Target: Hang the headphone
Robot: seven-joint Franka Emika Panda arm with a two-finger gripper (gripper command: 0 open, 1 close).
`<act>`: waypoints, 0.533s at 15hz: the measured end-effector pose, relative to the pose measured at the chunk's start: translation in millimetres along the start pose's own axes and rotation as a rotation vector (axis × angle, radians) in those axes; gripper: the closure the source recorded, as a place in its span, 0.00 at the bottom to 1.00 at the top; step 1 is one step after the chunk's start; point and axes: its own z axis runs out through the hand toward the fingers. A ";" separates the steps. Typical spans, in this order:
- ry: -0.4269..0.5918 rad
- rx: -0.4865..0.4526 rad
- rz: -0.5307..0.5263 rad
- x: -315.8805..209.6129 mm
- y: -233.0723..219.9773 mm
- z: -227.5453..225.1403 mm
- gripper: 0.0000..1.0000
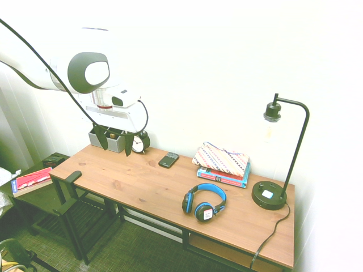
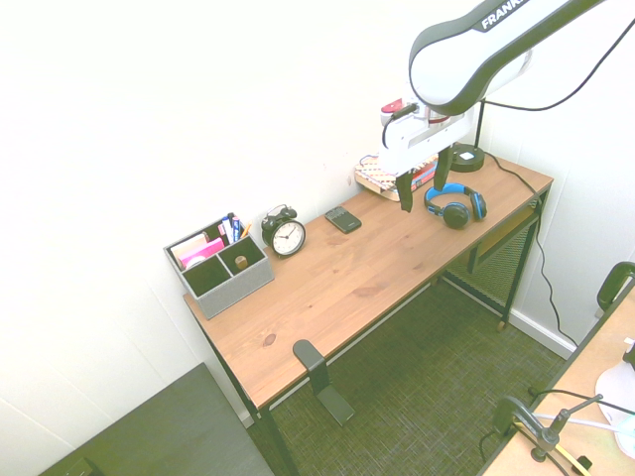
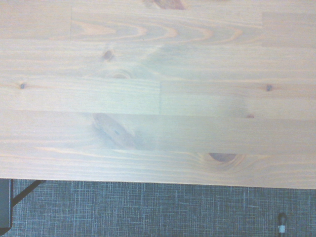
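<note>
The white arm [image 2: 466, 74] reaches in above the table [image 1: 130, 180] and ends in a gripper [image 1: 115, 145] that points down, its two dark fingers standing wide apart with nothing between them, released and raised over the wooden top. The headphone [image 1: 205, 202] lies on the table, near the front edge, its blue band toward the wall and its black cups toward the front, one cup bearing a white sticker. Behind it, a patterned pouch [image 1: 221, 158] rests on books [image 1: 224, 177], and the black lamp [image 1: 269, 195] stands at the end of the table beyond the headphone. A phone [image 1: 168, 160] lies flat toward the back, with the alarm clock [image 2: 285, 234] and the grey organizer [image 2: 220, 275] farther along at the other end. Bare wood runs along the front from the headphone to a black bracket [image 2: 322, 379] at the front edge, whose lower part hangs below the top. In the second exterior view the gripper overlaps the books and partly covers the pouch. In the first exterior view its fingers cross in front of the organizer and the clock. The wrist view shows only bare planks, the table's edge and the carpet [image 3: 148, 210], with a dark frame piece cut off at the border
</note>
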 end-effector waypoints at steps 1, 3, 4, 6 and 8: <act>-0.002 -0.002 0.001 0.0 0.0 1.0 0.00; -0.005 -0.015 0.002 5.0 1.9 8.2 0.00; 0.008 -0.012 0.024 16.0 4.6 11.4 0.00; 0.037 -0.021 0.150 58.7 14.0 18.7 0.00; 0.049 -0.038 0.285 106.9 23.0 29.5 0.00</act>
